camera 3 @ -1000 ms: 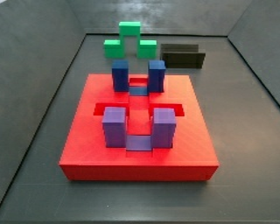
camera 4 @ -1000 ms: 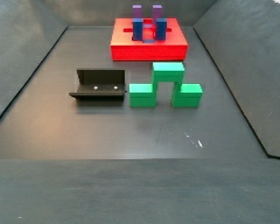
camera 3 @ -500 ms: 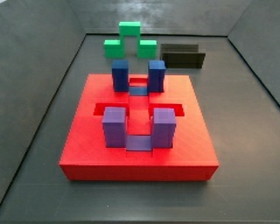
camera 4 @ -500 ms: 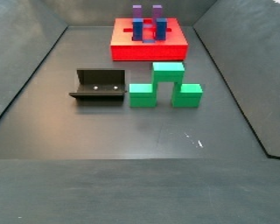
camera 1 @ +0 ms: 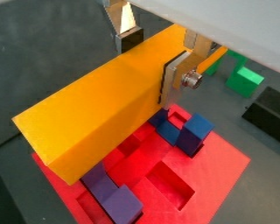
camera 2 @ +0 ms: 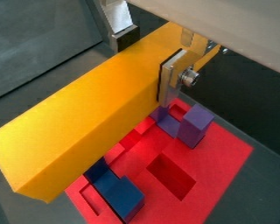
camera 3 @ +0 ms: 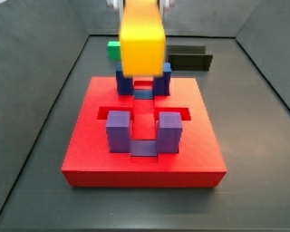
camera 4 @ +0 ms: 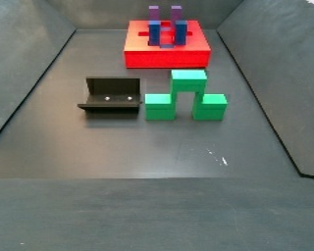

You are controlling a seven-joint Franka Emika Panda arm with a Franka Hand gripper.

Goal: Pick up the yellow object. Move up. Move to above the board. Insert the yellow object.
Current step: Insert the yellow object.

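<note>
No readable text, labels, brands or numbers anywhere. Gripper [camera 1: 154, 51], above the board [camera 1: 230, 166], unmarked; the yellow object [camera 1: 101, 105] also blank.

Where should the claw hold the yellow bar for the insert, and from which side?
Across its two long flat side faces, coming from above. In a wrist view the claw is shut on the yellow bar that way, above the red board. The parallel faces suit the flat pads, and this likely leaves the underside free to enter a slot.

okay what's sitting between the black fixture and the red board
The green stepped block stands off-line beside that stretch; bare floor otherwise, in a side view. The gripper holds the yellow object above the board.
</note>
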